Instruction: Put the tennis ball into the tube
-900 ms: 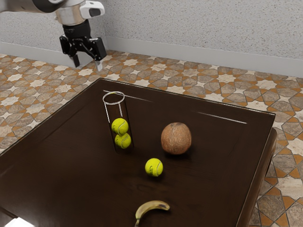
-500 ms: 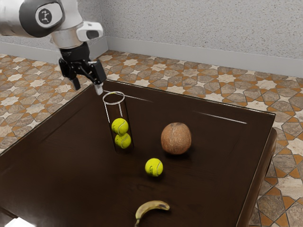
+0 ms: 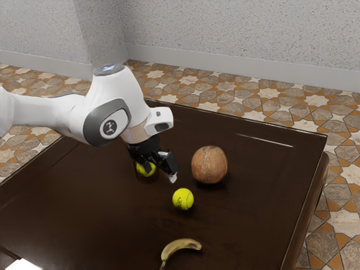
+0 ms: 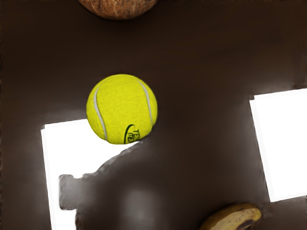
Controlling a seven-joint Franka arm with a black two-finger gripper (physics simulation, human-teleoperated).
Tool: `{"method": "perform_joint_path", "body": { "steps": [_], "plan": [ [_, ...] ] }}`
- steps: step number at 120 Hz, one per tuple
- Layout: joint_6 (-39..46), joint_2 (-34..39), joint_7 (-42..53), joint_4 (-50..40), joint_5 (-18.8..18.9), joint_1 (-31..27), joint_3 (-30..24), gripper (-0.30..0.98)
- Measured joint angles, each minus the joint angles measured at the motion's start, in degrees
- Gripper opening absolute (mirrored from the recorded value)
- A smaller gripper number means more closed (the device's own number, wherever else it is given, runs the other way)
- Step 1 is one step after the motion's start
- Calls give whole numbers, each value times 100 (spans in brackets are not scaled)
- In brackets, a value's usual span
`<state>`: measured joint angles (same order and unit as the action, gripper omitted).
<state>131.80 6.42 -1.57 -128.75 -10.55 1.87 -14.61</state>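
Gripper point(image 3: 160, 173) hung wide above surface point(image 3: 84, 214); loose tennis ball point(image 3: 183, 199) lay near, lower down, toward exterior view's right.

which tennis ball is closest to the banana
The fully visible ball, between the coconut and the banana; the other ball in sight is partly hidden behind the gripper in the exterior view.

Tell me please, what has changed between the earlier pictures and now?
The gripper moved down and toward the exterior view's right, nearer the loose ball; it is open and took hold of nothing. The loose ball, coconut and banana stayed put.
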Motion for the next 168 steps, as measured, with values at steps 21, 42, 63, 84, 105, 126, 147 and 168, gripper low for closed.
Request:
{"method": "perform_joint_path", "body": {
  "steps": [21, 42, 63, 84, 105, 126, 147, 168],
  "plan": [
    [969, -831, 11, -23, -37, 4, -36, 69],
    [1426, -1505, 14, 198, 53, -38, -16, 69],
    [1594, -1918, 20, 507, 311, -32, 16, 69],
    [1659, -2318, 31, 718, 485, -119, 45, 69],
    [1696, -2536, 41, 846, 555, -83, 42, 69],
    [1730, -2817, 48, 971, 562, -89, 38, 69],
    [1745, -2972, 50, 1006, 542, -67, 38, 68],
    [1753, -3011, 46, 1008, 534, -48, 37, 52]
  ]
}}
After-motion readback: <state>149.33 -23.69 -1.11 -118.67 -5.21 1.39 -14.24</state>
